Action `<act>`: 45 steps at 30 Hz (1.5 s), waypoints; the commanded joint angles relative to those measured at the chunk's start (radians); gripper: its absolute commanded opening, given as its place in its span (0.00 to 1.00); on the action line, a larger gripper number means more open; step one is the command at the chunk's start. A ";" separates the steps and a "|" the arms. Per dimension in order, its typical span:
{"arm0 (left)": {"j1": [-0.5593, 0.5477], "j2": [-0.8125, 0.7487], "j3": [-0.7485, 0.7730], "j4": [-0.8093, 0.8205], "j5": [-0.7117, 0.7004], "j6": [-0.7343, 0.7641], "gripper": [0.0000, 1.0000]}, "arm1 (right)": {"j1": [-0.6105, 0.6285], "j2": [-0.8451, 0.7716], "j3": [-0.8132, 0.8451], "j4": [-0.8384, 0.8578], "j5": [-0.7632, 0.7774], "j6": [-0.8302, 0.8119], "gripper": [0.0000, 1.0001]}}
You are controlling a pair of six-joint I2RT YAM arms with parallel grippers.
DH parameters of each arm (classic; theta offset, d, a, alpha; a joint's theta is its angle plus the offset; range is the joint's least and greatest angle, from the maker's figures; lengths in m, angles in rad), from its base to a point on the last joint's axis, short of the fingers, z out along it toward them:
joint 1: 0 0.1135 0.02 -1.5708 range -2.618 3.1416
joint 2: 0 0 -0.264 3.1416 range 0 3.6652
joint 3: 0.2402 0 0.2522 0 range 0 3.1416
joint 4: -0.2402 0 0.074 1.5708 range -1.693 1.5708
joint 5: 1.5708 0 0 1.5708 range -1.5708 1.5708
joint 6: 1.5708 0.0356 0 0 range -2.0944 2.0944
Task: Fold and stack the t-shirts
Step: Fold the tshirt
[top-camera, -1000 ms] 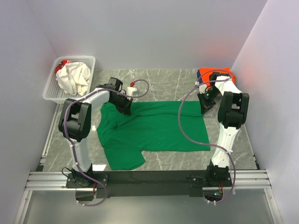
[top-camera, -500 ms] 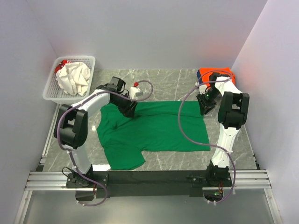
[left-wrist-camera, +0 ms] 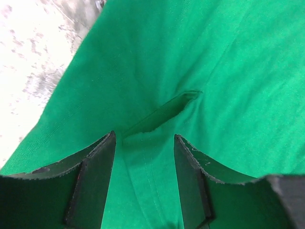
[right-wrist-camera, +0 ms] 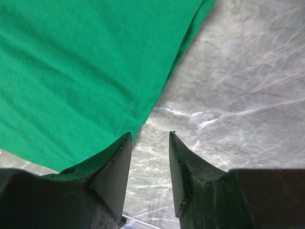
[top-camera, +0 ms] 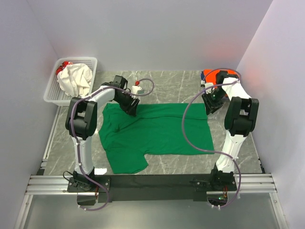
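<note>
**Green t-shirt spread flat mid-bench, both sets of jaws apart**

Green t-shirt [top-camera: 157,131] lies flat across the middle of the marble bench [top-camera: 171,86], its body running left to right; one sleeve points toward the near edge on the left side. The left gripper [top-camera: 132,110] sits at the shirt's far-left corner; its wrist view shows the jaws standing apart over the cloth, gripping nothing, with a small raised crease just ahead of the tips. The right gripper [top-camera: 209,107] is at the shirt's far-right corner; its jaws are likewise parted and hold nothing, straddling the shirt's edge, green cloth under one finger and bare marble under the other. An orange t-shirt [top-camera: 224,72] lies at the bench's far-right corner, just beyond the right arm. At the far-left corner stands a white lattice basket [top-camera: 52,95]; a cream-white t-shirt [top-camera: 76,80] is bunched inside it.
</note>
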 commanded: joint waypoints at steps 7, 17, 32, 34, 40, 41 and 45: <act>-0.001 -0.033 0.010 -0.030 0.067 0.022 0.43 | 0.000 -0.040 0.007 -0.012 -0.007 -0.013 0.45; -0.084 -0.197 -0.130 -0.067 0.107 0.043 0.02 | 0.003 -0.043 0.012 -0.026 -0.022 -0.031 0.44; -0.071 -0.410 -0.313 -0.094 0.050 0.048 0.52 | 0.084 -0.142 -0.144 0.138 0.103 -0.178 0.32; -0.038 -0.433 -0.351 -0.100 0.031 0.062 0.57 | 0.110 -0.164 -0.207 0.176 0.139 -0.189 0.32; 0.005 -0.478 -0.443 -0.099 -0.038 0.089 0.59 | 0.184 -0.175 -0.309 0.295 0.220 -0.224 0.32; 0.009 -0.476 -0.451 -0.097 -0.042 0.091 0.59 | 0.190 -0.164 -0.310 0.305 0.222 -0.226 0.31; 0.034 -0.484 -0.492 -0.088 -0.073 0.089 0.59 | 0.201 -0.152 -0.318 0.322 0.234 -0.235 0.34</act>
